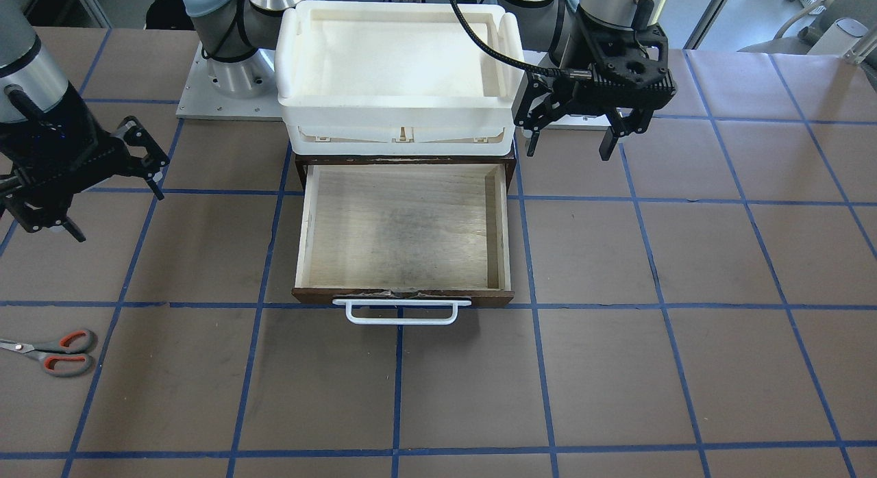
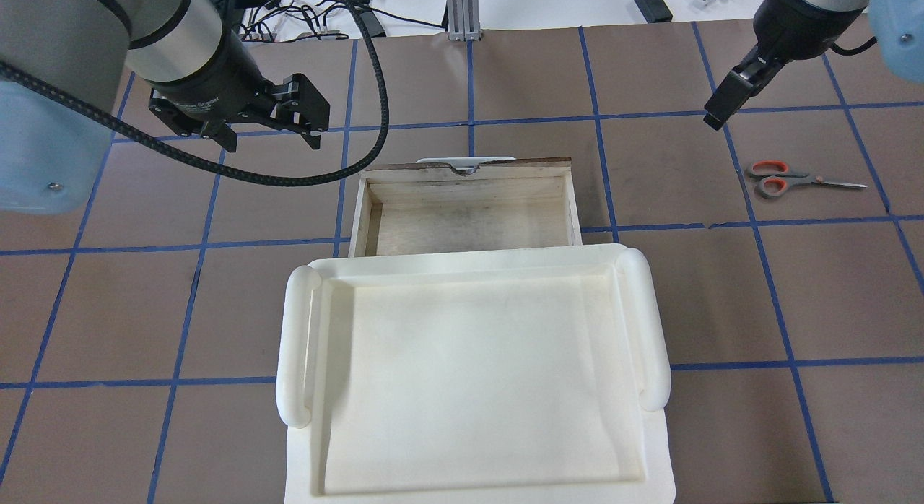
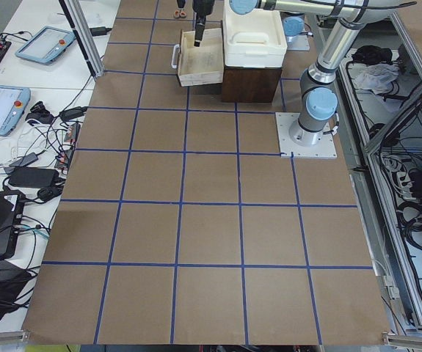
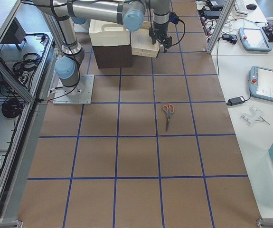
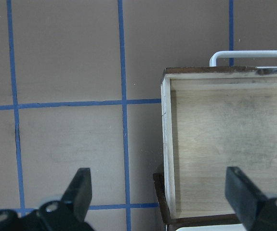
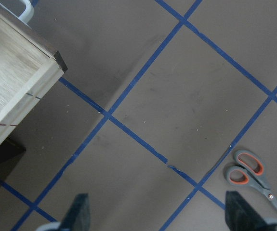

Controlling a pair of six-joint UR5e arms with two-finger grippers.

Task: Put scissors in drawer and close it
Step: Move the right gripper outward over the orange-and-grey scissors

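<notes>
Both claws hang open and empty: the right claw (image 1: 118, 216) above the bench (image 1: 616, 368), the left claw (image 1: 569, 149) beside the open, empty drawer (image 1: 404, 224). The scissors (image 1: 51, 351) lie flat, well apart from the drawer, nearer the right claw. I judge it should straddle the pivot squarely before pinching. The overhead view shows the whole pair; the front view crops the blade tips.

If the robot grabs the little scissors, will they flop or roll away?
The small scissors with silver blades and grey, orange-lined handles look like metal and hard plastic, so probably stiff, not floppy. They lie flat on the brown table, so rolling seems unlikely, though a nudge might slide them. The closed blades could swing open when lifted.
</notes>
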